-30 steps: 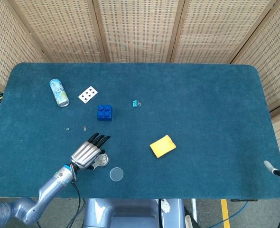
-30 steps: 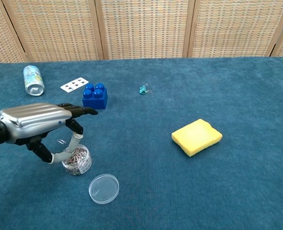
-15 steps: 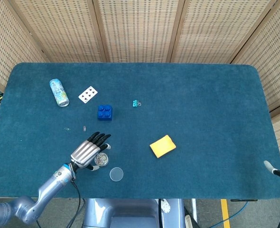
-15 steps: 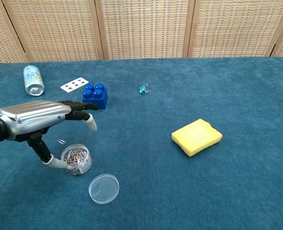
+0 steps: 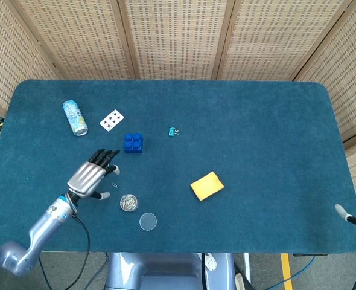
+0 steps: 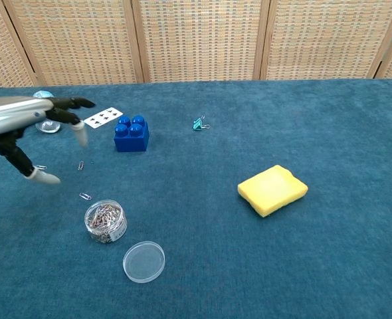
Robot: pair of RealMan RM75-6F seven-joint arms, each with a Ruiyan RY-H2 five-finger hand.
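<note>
Wicker screens back the blue desk (image 5: 238,109). The left hand (image 5: 89,177), fingers apart and empty, hovers over the left side of the desk. Risk — a low sweep could tip the open jar (image 6: 105,221), scattering clips beside its lid (image 6: 143,262).

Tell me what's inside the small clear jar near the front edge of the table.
The jar stands open and is filled with a heap of paper clips, mixed silver and coloured. Its lid lies flat beside it. What lies beneath the top layer of clips is covered.
</note>
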